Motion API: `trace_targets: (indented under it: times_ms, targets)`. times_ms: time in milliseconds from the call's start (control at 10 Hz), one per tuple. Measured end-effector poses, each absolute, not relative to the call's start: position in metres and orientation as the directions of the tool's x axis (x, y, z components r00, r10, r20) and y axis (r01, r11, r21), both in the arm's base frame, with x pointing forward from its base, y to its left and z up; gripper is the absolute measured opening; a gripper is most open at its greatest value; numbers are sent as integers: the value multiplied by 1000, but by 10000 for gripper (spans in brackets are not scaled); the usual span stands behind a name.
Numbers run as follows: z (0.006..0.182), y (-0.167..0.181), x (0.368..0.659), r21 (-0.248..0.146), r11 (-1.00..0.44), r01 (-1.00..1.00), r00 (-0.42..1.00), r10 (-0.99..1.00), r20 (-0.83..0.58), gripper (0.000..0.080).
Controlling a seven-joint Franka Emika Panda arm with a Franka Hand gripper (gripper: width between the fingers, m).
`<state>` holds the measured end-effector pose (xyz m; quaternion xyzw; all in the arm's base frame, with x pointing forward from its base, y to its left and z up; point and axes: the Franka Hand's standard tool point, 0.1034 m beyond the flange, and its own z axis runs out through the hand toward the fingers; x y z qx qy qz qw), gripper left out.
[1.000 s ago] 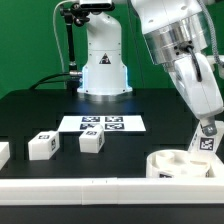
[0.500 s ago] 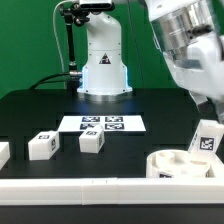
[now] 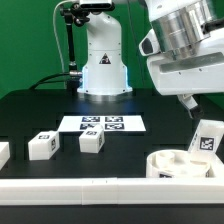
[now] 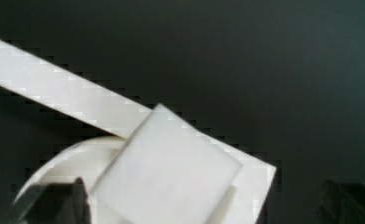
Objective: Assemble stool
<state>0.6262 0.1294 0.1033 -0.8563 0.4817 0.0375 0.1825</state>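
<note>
The seat (image 3: 178, 163), a low round white disc, lies on the black bench (image 3: 150, 135) at the exterior view's right, just beside the white border rail (image 3: 90, 188). One leg (image 3: 207, 138) stands on it at its far right side. The long axis of this leg is close to upright, with a small lean. Its lower end goes behind the rim of the seat, so I cannot tell if it sits fully in its place.

The hand (image 3: 191, 104) hangs above this leg, a little toward the exterior view's left, and does not touch it. In the wrist view the two dark fingers (image 4: 54, 196) stand far apart at the edges of the picture and the leg (image 4: 188, 165) is below and between them. So the hand is spread and pinches nothing. For any coming move on this leg, the way is almost straight down.

I count one seat and four legs. Besides the leg on the seat there are two full blocks (image 3: 92, 142) (image 3: 41, 146) and one more block (image 3: 2, 153) cut by the picture's edge, all well apart from the hand. One marker board (image 3: 102, 124) lies behind them.
</note>
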Motion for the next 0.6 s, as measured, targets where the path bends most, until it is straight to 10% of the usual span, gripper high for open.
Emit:
trace_targets:
  times_ms: [600]
  targets:
    - [109,134,629,-274,-906,-323,939,-342,26,648]
